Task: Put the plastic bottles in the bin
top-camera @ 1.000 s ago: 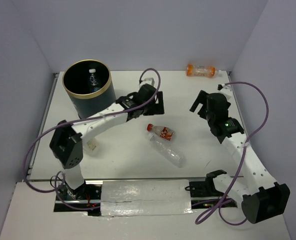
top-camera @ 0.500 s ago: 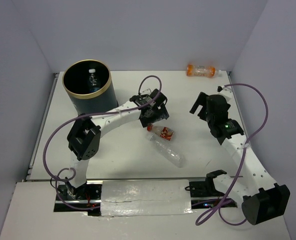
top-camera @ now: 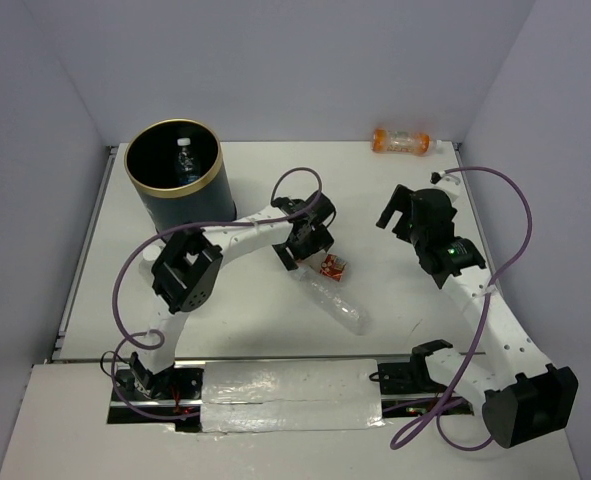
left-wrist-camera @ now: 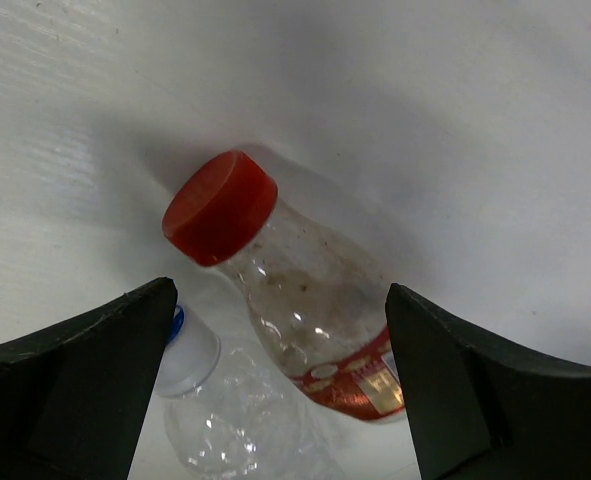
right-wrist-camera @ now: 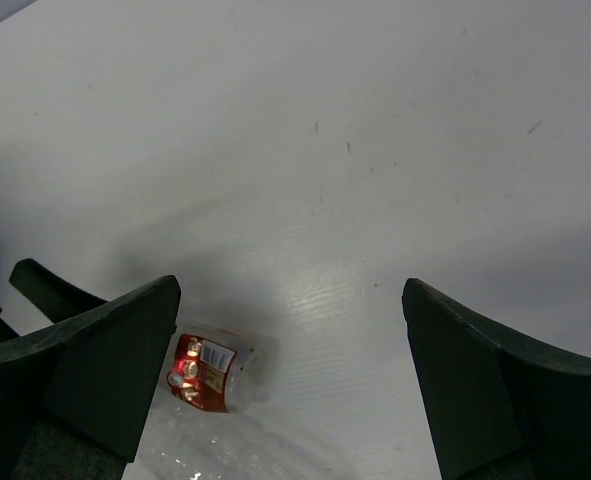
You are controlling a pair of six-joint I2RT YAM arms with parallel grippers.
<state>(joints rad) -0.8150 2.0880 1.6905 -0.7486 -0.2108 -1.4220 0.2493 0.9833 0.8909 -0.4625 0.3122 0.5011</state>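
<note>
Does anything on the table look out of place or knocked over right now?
The orange-tinted bottle lies on its side alone at the far edge of the table. The red-capped bottle and long clear bottle lie toppled close together mid-table. No spill shows.

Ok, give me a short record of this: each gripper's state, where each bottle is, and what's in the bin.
left gripper: open, a finger on either side of the red-cap bottle
right gripper: open, holding nothing
red-cap bottle: lying on its side, mid-table
long clear bottle: lying beside it
orange bottle: lying at the far edge, right side
bin: upright, far left, one capped bottle visible inside
bottles outside bin: four, one mostly hidden under the left arm
</note>
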